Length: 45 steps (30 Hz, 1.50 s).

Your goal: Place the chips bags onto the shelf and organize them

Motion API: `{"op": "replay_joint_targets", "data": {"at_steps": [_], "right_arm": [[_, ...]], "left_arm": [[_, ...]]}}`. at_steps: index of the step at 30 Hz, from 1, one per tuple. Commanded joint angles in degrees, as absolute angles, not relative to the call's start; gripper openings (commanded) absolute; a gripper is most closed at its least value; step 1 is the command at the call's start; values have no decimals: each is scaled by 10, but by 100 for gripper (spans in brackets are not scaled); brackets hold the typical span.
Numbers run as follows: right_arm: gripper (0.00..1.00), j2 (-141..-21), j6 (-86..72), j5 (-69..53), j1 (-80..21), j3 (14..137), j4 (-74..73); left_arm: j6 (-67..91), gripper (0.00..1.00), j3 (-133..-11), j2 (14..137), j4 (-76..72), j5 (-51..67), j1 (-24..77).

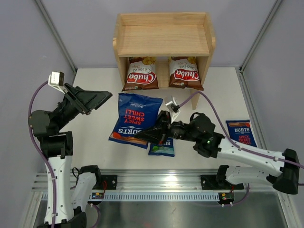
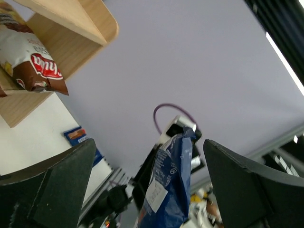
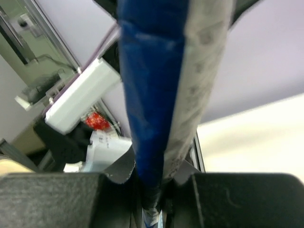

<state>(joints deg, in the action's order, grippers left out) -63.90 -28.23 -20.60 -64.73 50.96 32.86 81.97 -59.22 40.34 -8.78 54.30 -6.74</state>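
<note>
**Top external view: right gripper pinches a Burts bag, left gripper wide open**

Top external shows the right gripper [image 1: 159, 134] closed on the near edge of a large blue Burts bag [image 1: 135, 116], which sits in front of the shelf [image 1: 164, 16]. In the right wrist view, the bag's seam is clamped between the dark fingers [image 3: 57, 199]. The left gripper [image 1: 102, 99] stands spread wide just beside the bag's far left corner, apart from it (the left wrist view shows the bag between its fingers [image 2: 47, 190], untouched). Two Chuba bags [image 1: 141, 73] stand side by side on the lower tier. A smaller blue bag [image 1: 161, 148] lies on the worktop [image 1: 95, 142] under the right gripper, and another Burts bag [image 1: 241, 133] lies flat at the right.
</note>
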Motion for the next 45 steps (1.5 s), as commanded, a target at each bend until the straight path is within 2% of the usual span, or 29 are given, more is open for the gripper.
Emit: {"op": "replay_joint_targets", "data": {"at_steps": [1, 3, 5, 7, 9, 12, 17, 20, 21, 23, 25, 27, 28, 29, 31, 35, 37, 38, 41, 42, 45], "right_arm": [[0, -571, -208, -227, -651, 566, 86], [0, -562, -193, -253, -651, 595, 15], [0, -562, -167, -282, -650, 640, -83], [0, -564, -154, -322, -650, 670, -141], [0, -568, -146, -335, -650, 688, -172], [0, -567, -135, -342, -650, 706, -206], [0, -580, -129, -394, -651, 714, -223], [0, -598, -120, -407, -651, 727, -248], [0, -600, -117, -407, -650, 729, -252], [0, -597, -113, -403, -650, 729, -255], [0, -592, -108, -396, -650, 730, -260], [0, -590, -105, -395, -651, 731, -266], [0, -590, -105, -393, -651, 733, -271], [1, -591, -104, -390, -650, 734, -273], [0, -595, -104, -390, -650, 737, -279], [0, -603, -98, -389, -651, 745, -287], [0, -610, -97, -388, -650, 751, -293], [0, -611, -96, -389, -651, 751, -293], [0, -613, -95, -383, -650, 755, -295], [1, -613, -93, -375, -650, 754, -299], [4, -604, -91, -341, -650, 747, -306]], "left_arm": [[777, 99, -604, 403, -218, 669, -52], [787, 99, -583, 399, -275, 685, -30], [743, 99, -583, 395, -261, 685, 17], [635, 99, -604, 393, -152, 672, 73], [569, 99, -620, 396, -51, 657, 113], [497, 99, -632, 403, 11, 624, 181], [501, 98, -600, 410, -25, 617, 206], [482, 74, -598, 416, -23, 604, 240], [474, 56, -599, 417, -10, 597, 255], [444, 48, -599, 417, 15, 589, 264], [432, 45, -595, 415, 25, 592, 270], [426, 47, -585, 408, 26, 598, 273], [423, 60, -581, 405, 25, 599, 274], [421, 68, -577, 399, 25, 600, 276], [419, 80, -565, 394, 13, 603, 282], [403, 80, -555, 393, 28, 596, 303], [386, 70, -552, 394, 38, 583, 318], [382, 60, -550, 393, 40, 580, 323], [375, 43, -548, 393, 39, 574, 333], [374, 30, -548, 392, 39, 571, 333], [367, 15, -553, 388, 47, 542, 333]]}}
